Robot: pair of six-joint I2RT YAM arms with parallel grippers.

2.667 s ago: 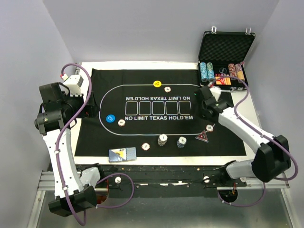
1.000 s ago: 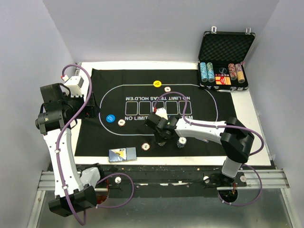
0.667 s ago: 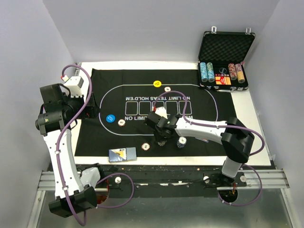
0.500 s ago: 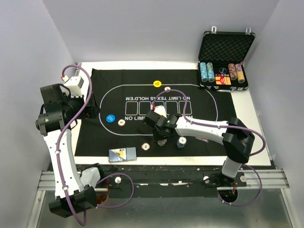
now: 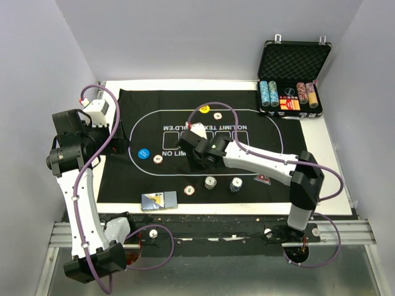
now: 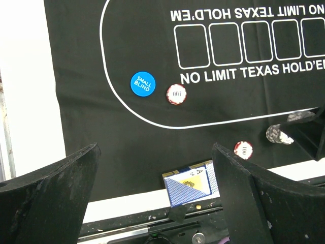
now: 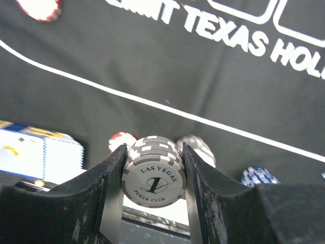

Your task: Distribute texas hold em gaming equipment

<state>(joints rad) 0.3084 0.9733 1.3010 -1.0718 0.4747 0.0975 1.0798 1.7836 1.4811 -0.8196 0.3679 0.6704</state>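
My right gripper (image 7: 154,155) is shut on a short stack of white poker chips (image 7: 154,178) marked "Las Vegas 1" and holds it above the black felt mat (image 5: 185,179). In the top view the right gripper (image 5: 199,160) is up and left of the remaining white chip stack (image 5: 210,182). A blue chip stack (image 5: 236,184), a red chip (image 5: 189,190), blue-backed cards (image 5: 158,200), a blue button (image 5: 143,153), a yellow button (image 5: 204,109) and a dark red triangular marker (image 5: 263,179) lie on the mat. My left gripper (image 6: 155,152) is open and empty, high above the cards (image 6: 190,184).
The open metal case (image 5: 293,68) with rows of chips stands at the back right, partly on the mat. A red chip (image 5: 158,159) lies by the blue button, and another chip (image 5: 217,115) lies by the yellow button. White table border runs along the mat's near edge.
My right arm swung from the case side to the white chip stack, shut on its upper chips and lifted them up and left. A shorter white stack stays. The left arm has not moved.
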